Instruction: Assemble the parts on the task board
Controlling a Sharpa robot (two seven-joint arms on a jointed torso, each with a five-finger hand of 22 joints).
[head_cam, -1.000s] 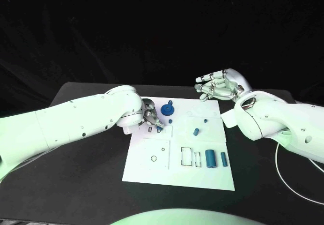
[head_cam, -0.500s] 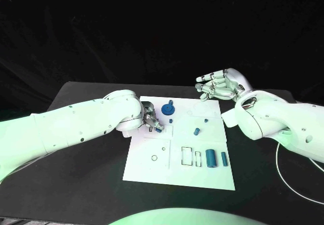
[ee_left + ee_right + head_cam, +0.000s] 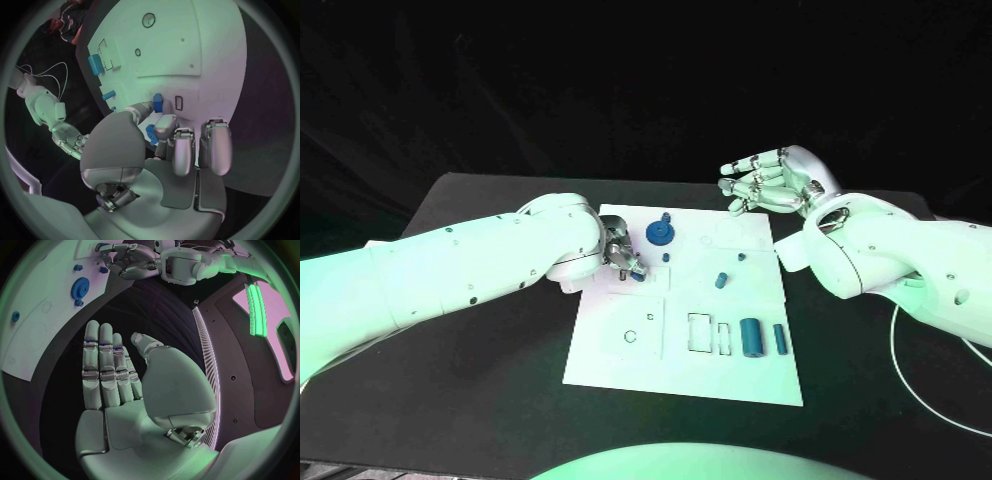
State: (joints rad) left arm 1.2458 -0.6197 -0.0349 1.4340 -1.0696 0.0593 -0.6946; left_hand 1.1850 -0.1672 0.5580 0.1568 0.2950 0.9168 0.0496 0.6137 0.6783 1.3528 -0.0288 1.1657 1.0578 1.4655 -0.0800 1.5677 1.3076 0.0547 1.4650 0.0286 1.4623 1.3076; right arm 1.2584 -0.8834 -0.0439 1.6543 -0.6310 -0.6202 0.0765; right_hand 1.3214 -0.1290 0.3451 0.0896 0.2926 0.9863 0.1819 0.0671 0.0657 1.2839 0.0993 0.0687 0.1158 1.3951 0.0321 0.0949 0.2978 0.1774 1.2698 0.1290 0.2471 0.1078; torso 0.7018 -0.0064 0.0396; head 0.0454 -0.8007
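1. Board [image 3: 682,370] was lying in the middle of the black table [image 3: 473,350], a white plate with its long side running away from the robot
2. We saw the left hand [image 3: 620,257] low over the board's far left part, and in the left wrist view a small blue part [image 3: 151,134] was pinched between its thumb and a finger, so this hand was gripping one part
3. That small blue part [image 3: 157,102] was at the fingertips in the wrist view, beside a little rectangular slot [image 3: 179,102] in the board
4. The right hand [image 3: 770,182] was raised beyond the far right corner of the board, fingers apart and holding nothing, well apart from all parts
5. Other parts rested on the board: a blue gear [image 3: 658,235] near the far edge just beside the left hand, a short peg [image 3: 721,281] in the middle, and two cylinders [image 3: 751,338] toward the near right, long axes pointing away from the robot
6. We judged that the coming move depended on the slot lying just ahead of the left fingertips, so the left hand was the nearer one and needed only a short move to seat its part
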